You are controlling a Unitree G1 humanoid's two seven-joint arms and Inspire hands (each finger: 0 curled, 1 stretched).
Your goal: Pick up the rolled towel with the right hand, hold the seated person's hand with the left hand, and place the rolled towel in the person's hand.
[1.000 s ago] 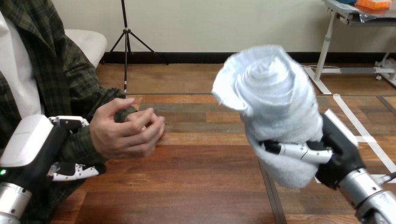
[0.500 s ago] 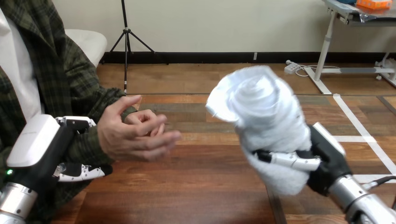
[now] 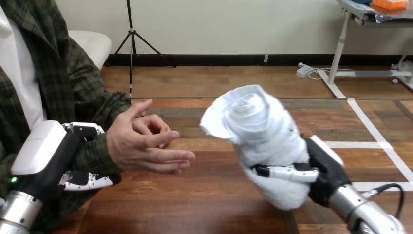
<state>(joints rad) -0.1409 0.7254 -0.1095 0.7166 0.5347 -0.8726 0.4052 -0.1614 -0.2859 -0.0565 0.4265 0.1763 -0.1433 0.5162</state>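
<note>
Ok so the rolled towel (image 3: pixel 260 131) is up off the table (image 3: pixel 195 209), sitting roughly at 3 o'clock from the person's hand (image 3: pixel 141 146) with a clear gap between them. The right hand (image 3: pixel 324 170) comes in from about 5 o'clock of the roll and has its fingers (image 3: pixel 285 172) curled round the lower third, so that's a proper wrap grip, not a pinch. The roll tilts, with its spiral top end leaning toward 11 o'clock.

On handling: looks like plain terry cloth, so I'd guess light, soft and squashy. It dents where the fingers sit. Not slippery and not fragile; the real worry is it unrolling, since a loose flap sticks out near the top at 9 o'clock. A grip low on the roll seems smart, because it leaves the upper part free for the person to close on.

Over at 8 o'clock of the person's hand, the left hand (image 3: pixel 44 156) has thumb above and fingers below, curled round the sleeved wrist (image 3: pixel 92 153). The person's hand is half open, fingers loosely pointing toward 3 o'clock, so the palm could use opening a bit more before the towel goes in.
</note>
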